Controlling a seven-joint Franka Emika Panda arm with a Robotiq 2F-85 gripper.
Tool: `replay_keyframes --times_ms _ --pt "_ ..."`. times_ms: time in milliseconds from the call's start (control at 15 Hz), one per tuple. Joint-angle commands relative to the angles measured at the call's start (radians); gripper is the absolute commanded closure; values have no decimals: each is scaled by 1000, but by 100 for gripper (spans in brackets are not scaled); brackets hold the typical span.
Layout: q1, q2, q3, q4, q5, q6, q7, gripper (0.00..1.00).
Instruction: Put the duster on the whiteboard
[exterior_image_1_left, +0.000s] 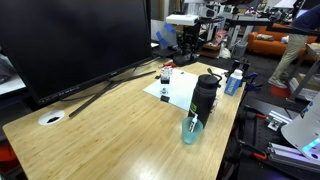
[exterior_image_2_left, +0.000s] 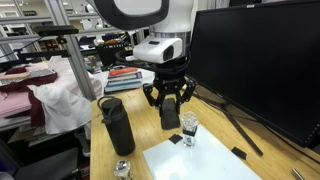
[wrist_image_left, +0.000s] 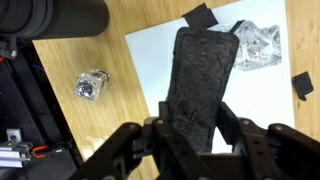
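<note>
My gripper (wrist_image_left: 195, 108) is shut on the duster (wrist_image_left: 205, 65), a black oblong block with a rough felt face that sticks out from between the fingers. In an exterior view the gripper (exterior_image_2_left: 170, 105) holds the duster (exterior_image_2_left: 170, 118) upright, above the table, at the far end of the whiteboard (exterior_image_2_left: 205, 162). The whiteboard (wrist_image_left: 150, 60) lies flat under the duster in the wrist view. In an exterior view it (exterior_image_1_left: 180, 92) lies at the middle right of the table and the gripper (exterior_image_1_left: 188, 45) is behind it.
A tall black bottle (exterior_image_2_left: 117, 125) (exterior_image_1_left: 205, 95) (wrist_image_left: 55, 18) stands beside the board. A small glass bottle (exterior_image_2_left: 189, 130) (wrist_image_left: 255, 45) and small black pieces (wrist_image_left: 200, 15) (wrist_image_left: 302, 85) sit on the board. Another glass (exterior_image_1_left: 192, 130) (wrist_image_left: 90, 85) stands on the wood. A large monitor (exterior_image_1_left: 70, 40) (exterior_image_2_left: 260, 60) is near.
</note>
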Motion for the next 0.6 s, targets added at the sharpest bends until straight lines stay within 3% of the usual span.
replay_keyframes --times_ms 0,333,400,533 --pt "-51 -49 -3 -52 50 -8 -9 75" --pt "-84 -31 -10 -66 47 -5 -1 75" --pt "-86 -30 -10 -69 46 -4 0 50" --pt "-85 -29 -8 -69 46 -4 0 50"
